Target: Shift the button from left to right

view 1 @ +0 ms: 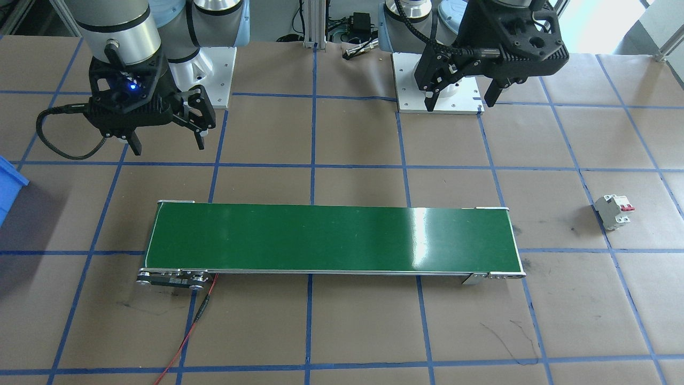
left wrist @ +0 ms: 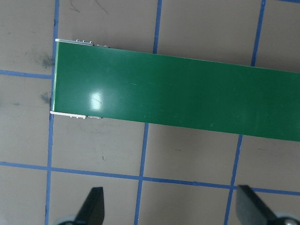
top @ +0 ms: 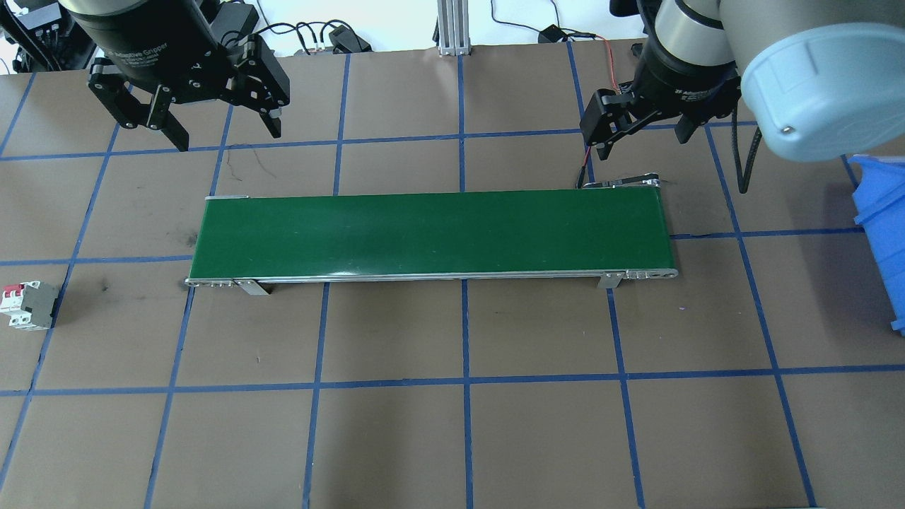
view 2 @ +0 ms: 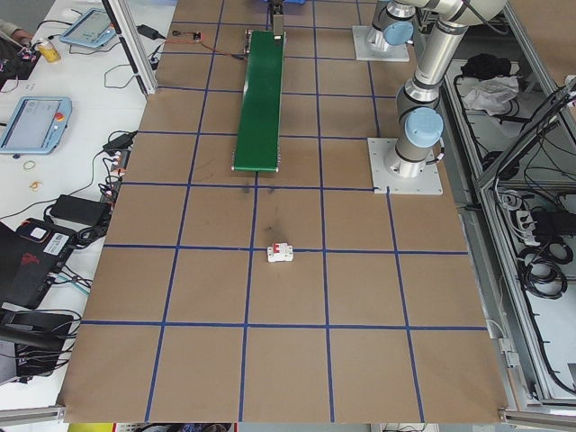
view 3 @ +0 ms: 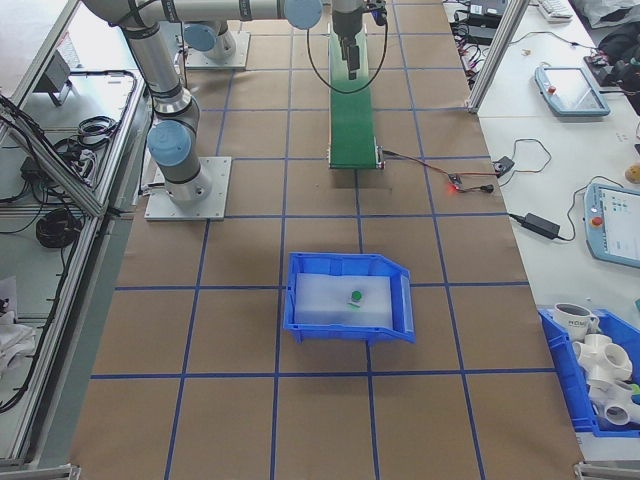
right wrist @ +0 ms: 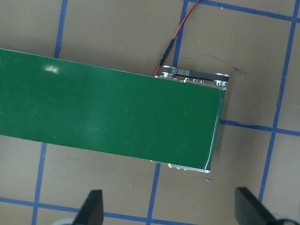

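My button (view 3: 356, 296) lies inside the blue bin (view 3: 348, 264) near the bench's right end, nearer my right tool (top: 640, 134); both tools hang spread and empty, left tool (top: 219, 131) far off.

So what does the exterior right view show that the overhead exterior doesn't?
Only exterior right shows the inside of the blue bin, where a small green-capped item, apparently the button, lies on a pale liner; it also shows the operators' desk with a teach pendant. Only the overhead shows the circuit breaker on the table's left and both pincers, left pincer and right pincer, open and empty. Both show the green conveyor with nothing on its belt, and the bin, which the overhead crops at its right edge.
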`<action>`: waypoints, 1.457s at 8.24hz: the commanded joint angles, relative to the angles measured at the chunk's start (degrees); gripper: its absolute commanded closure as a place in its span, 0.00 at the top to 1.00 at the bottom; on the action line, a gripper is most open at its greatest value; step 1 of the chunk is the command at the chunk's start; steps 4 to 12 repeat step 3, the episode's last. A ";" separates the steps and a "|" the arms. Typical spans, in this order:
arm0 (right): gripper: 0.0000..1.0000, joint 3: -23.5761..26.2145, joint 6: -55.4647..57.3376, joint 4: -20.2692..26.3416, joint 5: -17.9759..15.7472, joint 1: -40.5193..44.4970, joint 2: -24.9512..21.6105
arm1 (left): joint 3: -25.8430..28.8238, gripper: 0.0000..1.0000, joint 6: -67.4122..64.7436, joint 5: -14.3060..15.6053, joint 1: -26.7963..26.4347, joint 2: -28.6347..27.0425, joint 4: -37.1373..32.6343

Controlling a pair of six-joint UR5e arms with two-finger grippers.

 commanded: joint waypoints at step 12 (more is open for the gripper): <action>1.00 -1.33 1.98 -0.67 -1.89 1.01 1.60 | 0.06 1.00 0.08 0.09 0.00 0.18 0.00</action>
